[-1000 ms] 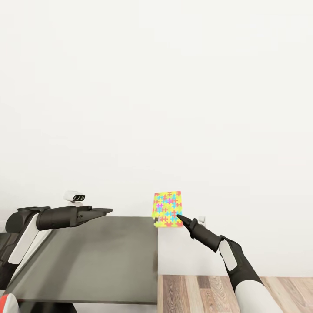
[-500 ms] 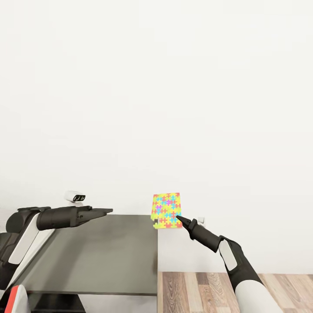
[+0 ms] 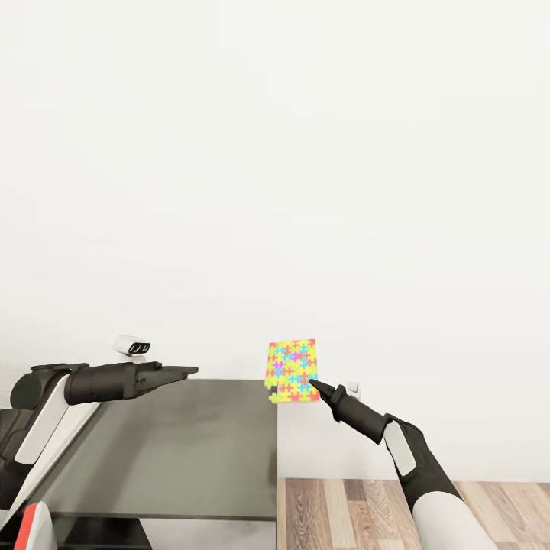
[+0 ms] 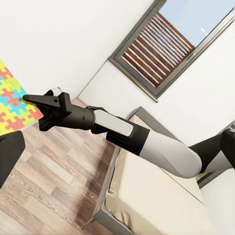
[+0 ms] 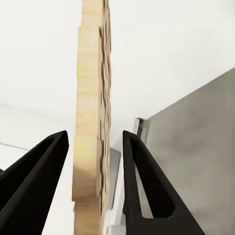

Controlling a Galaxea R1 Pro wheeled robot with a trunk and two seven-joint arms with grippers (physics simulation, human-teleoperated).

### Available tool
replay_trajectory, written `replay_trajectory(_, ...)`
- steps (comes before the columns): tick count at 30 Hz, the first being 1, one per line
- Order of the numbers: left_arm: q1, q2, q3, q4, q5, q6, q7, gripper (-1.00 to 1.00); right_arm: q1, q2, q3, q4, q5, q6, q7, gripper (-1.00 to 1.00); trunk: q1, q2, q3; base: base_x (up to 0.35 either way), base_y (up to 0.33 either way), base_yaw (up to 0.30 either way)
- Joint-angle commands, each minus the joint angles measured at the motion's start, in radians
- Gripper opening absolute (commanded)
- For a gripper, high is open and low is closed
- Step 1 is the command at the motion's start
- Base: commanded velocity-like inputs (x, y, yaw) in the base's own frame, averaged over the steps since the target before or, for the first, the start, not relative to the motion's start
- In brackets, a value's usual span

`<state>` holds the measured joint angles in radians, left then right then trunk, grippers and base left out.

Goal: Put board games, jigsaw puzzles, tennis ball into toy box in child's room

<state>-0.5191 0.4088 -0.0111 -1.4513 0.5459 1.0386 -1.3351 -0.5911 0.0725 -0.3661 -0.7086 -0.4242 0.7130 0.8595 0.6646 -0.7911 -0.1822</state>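
Currently, the right gripper (image 3: 312, 382) holds a flat square jigsaw puzzle box (image 3: 292, 370) patterned in yellow, pink, green and blue interlocking pieces. It is upright in the air, just above the far right corner of the dark grey table top (image 3: 176, 451). In the right wrist view its pale wooden edge (image 5: 90, 122) stands between the two black fingers (image 5: 142, 186), which sit narrowly spaced on either side; actual contact is hard to confirm. The left gripper (image 3: 191, 371) reaches out level over the table's far left part; whether it is parted I cannot tell. The left wrist view catches the puzzle box (image 4: 13, 100) at the right gripper's tip (image 4: 29, 99), over wood-plank floor (image 4: 44, 181), with a beige-covered bed (image 4: 152, 196) beyond the arm and a grey-framed window (image 4: 166, 44) on the white wall.
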Motion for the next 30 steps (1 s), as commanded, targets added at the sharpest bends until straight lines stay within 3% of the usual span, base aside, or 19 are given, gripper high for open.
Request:
replay_trajectory(1, -0.001, 0.001, -0.001, 0.0, 0.003, 0.009, -0.001, 1.0, -0.001, 0.001, -0.004, 0.0, 0.001, 0.005, 0.002, -1.0, -0.004, 0.006, 0.002, 0.0, 0.0, 0.0)
replay_trajectory(17, -0.001, 0.0, -0.007, 0.0, 0.0, 0.009, 0.0, 1.0, -0.001, 0.001, -0.004, 0.003, 0.001, -0.005, -0.002, -1.0, -0.065, 0.118, 0.052, 0.0, 0.0, 0.0)
replay_trajectory(21, -0.001, 0.0, -0.007, -0.001, 0.0, 0.009, 0.0, 1.0, -0.001, 0.002, -0.004, 0.004, 0.001, -0.007, -0.03, -1.0, -0.08, 0.146, 0.064, 0.0, 0.0, 0.0)
replay_trajectory(30, -0.001, 0.0, -0.006, 0.0, -0.001, 0.009, 0.001, 1.0, -0.001, 0.028, 0.011, 0.001, 0.004, -0.002, -0.076, -1.0, -0.115, 0.209, 0.093, 0.0, 0.0, 0.0)
